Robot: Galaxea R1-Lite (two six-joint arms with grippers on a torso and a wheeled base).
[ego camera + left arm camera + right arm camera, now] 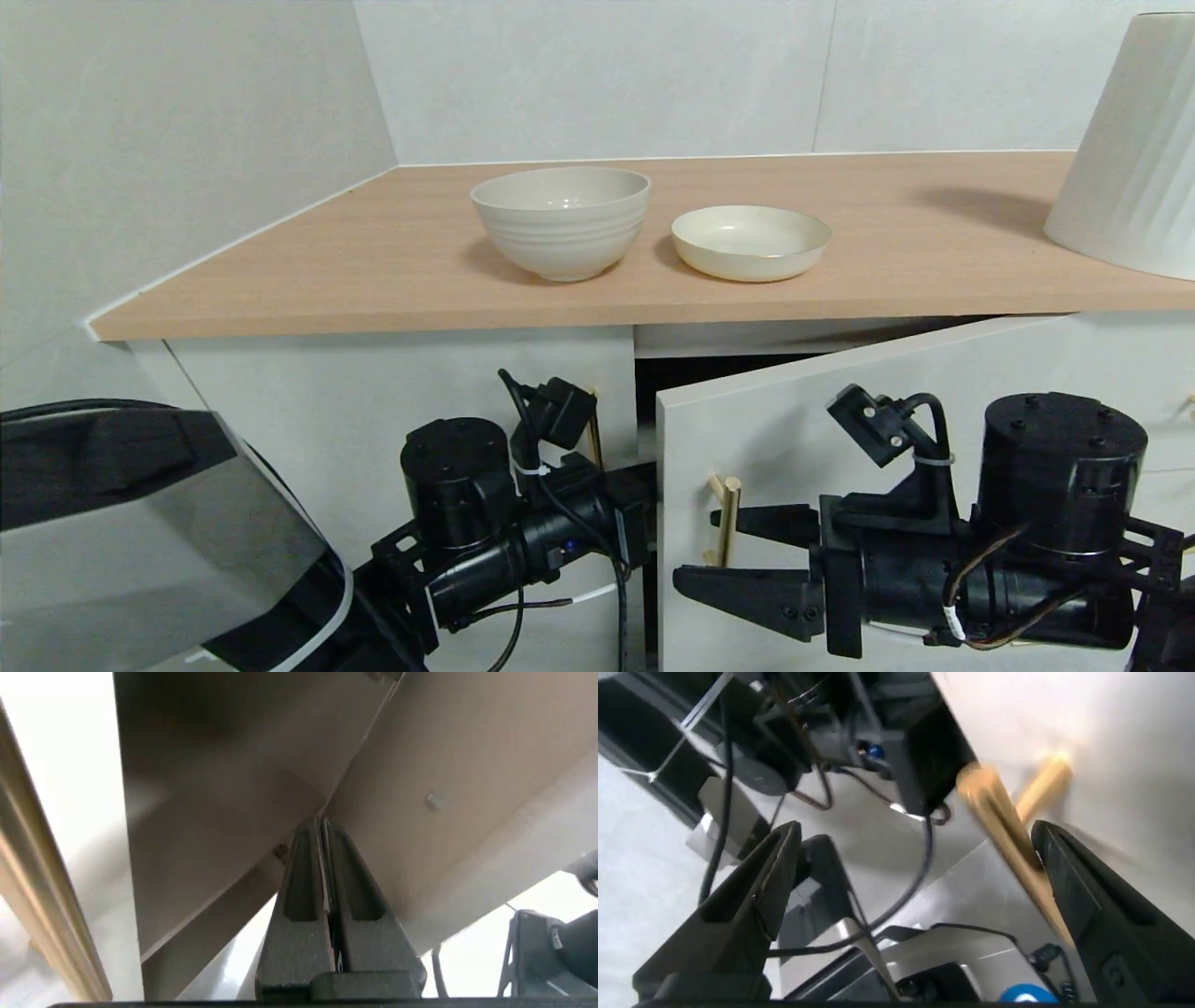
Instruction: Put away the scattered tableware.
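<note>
The task looks barely begun: both pieces of tableware sit on the countertop [373, 271] and nothing has been stowed yet. The deep ribbed bowl [560, 222] stands upright towards the left, and the shallow dish [751, 243] sits just beside it on the right, apart from it; both are empty. Below them, the right cabinet door [840, 373] is swung partly open, leaving a dark gap next to the left door [401, 392], which is shut. The right gripper [698, 549] has its jaws spread on either side of the door's gold-coloured metal handle [726, 518] without clamping it, so opening the cabinet appears to be the step in hand. The left gripper [322, 849] has its fingers pressed together with nothing between them and points into the cabinet opening. The part of the interior that shows has bare panels; what else the cabinet holds I cannot tell. What is left: opening the door fully, then carrying both pieces inside.
</note>
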